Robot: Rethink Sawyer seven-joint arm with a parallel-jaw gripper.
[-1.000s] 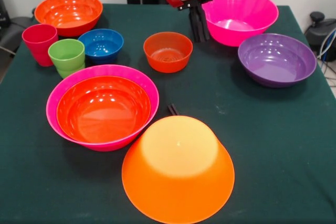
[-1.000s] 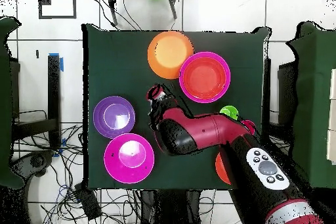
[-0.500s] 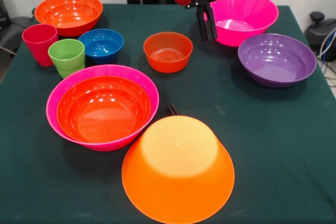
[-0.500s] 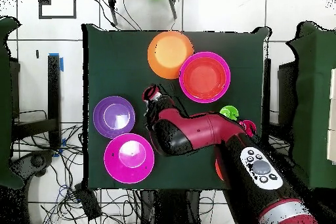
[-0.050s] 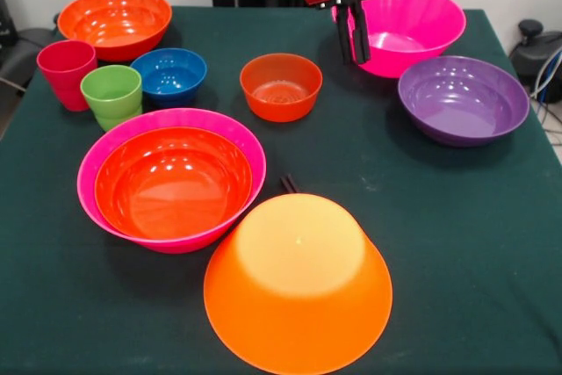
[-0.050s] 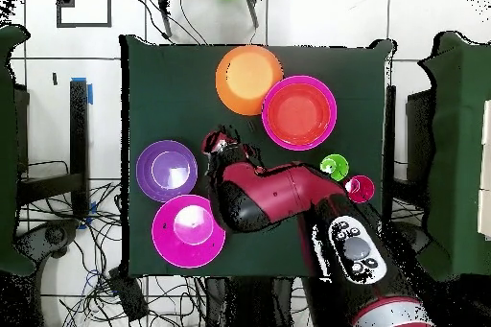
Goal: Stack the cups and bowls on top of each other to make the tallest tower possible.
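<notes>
Bowls [image 5: 172, 180] glossy, round; cups [image 5: 111, 95] ridged plastic.

A lab: tiled floor [image 6: 316, 16], loose cables [image 6: 105, 275], green-clothed table [image 6: 173, 83].

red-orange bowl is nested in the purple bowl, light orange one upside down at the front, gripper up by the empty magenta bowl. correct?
Not quite. In the front view the red-orange bowl sits nested in a large magenta bowl, not the purple bowl, which stands empty on its own. The light orange bowl lies upside down at the front, but the gripper hangs nearer the purple bowl than the empty magenta bowl.
</notes>
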